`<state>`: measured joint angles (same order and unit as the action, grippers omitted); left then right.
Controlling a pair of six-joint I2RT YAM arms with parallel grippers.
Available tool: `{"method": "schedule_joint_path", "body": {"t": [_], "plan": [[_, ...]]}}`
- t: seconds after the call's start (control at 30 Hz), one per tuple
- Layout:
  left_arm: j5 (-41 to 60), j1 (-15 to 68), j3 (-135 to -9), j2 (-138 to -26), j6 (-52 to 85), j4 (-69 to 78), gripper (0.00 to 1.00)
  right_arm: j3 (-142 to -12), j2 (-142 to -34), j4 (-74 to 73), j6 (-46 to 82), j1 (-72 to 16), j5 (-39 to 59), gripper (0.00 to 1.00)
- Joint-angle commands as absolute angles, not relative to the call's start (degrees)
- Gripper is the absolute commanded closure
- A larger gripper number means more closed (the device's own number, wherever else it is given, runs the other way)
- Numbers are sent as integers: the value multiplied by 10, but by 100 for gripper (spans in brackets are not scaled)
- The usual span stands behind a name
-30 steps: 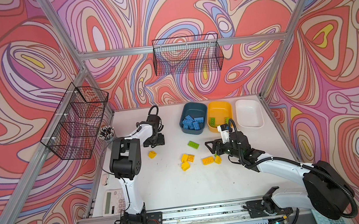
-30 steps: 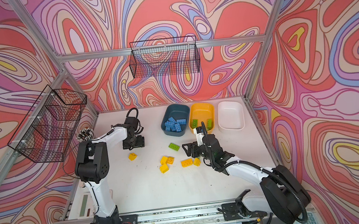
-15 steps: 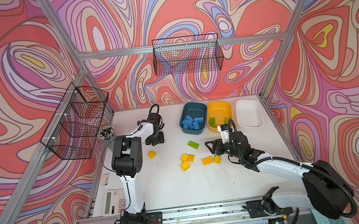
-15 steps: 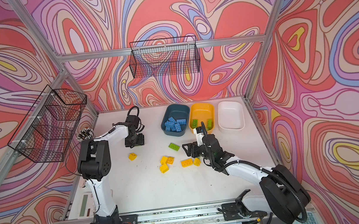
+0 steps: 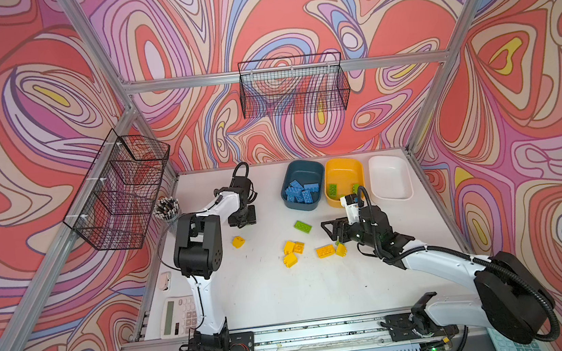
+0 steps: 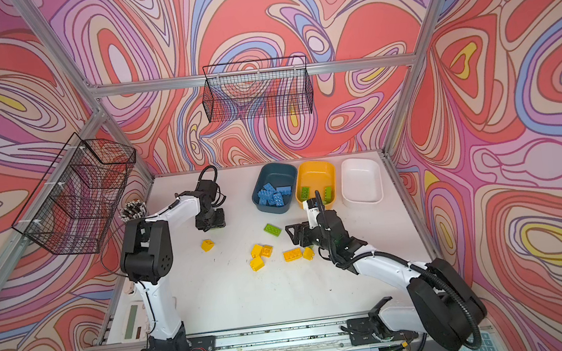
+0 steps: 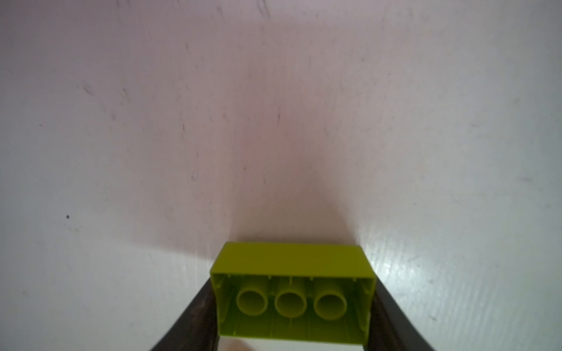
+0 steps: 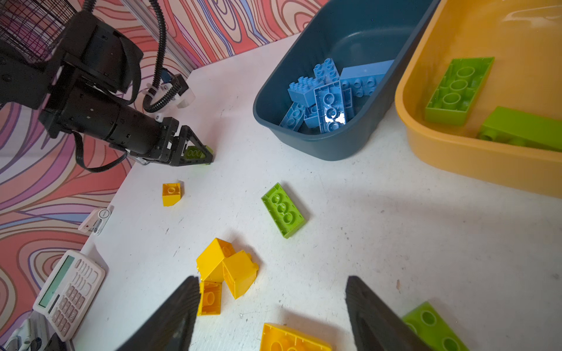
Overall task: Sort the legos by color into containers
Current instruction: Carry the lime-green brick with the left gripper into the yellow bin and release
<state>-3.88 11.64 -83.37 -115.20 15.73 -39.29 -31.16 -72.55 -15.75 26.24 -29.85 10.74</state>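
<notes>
My left gripper point(image 5: 243, 219) is low over the table's back left, shut on a lime green lego point(image 7: 292, 264) held by its two ends; the right wrist view also shows this lego point(image 8: 197, 152) between the fingers. My right gripper point(image 8: 272, 282) stands open just above a yellow lego point(image 8: 292, 338), with another green lego point(image 8: 431, 328) outside one finger. A green lego point(image 5: 303, 226), a yellow cluster point(image 5: 293, 251) and a single yellow one point(image 5: 238, 241) lie loose. The teal container point(image 5: 299, 174) holds blue legos point(image 5: 302, 192). The yellow-orange container point(image 5: 343, 168) holds green ones point(image 5: 332, 189). The white container point(image 5: 389, 177) is empty.
A mesh pencil cup point(image 5: 166, 209) stands at the left edge, with a calculator point(image 5: 177, 317) and a small white object point(image 5: 165, 280) nearer the front. Black wire baskets hang on the left wall point(image 5: 121, 193) and the back wall point(image 5: 293, 86).
My left gripper's jaws have closed in onto the lime green lego. The right arm has hardly moved and stays open.
</notes>
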Motion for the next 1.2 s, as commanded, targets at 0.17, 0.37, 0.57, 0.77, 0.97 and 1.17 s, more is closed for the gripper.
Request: {"method": "schedule_joint_path", "body": {"t": [0.17, 0.37, 0.57, 0.77, 0.97, 1.17], "plan": [[-1, 147, -827, -1011, 160, -435, 56, -318, -689, -133, 269, -302, 115, 20], [22, 205, -877, -969, 166, -438, 56, -325, -635, -77, 279, -302, 116, 20], [72, 258, -949, -988, 193, -392, 57, -327, -572, 3, 287, -302, 113, 20], [147, 301, -1006, -1050, 227, -299, 58, -342, -511, 87, 289, -302, 92, 20], [200, 332, -1074, -1141, 260, -230, 57, -357, -467, 138, 294, -302, 78, 20], [244, 346, -1131, -1230, 294, -168, 58, -343, -451, 138, 304, -302, 87, 20]]}}
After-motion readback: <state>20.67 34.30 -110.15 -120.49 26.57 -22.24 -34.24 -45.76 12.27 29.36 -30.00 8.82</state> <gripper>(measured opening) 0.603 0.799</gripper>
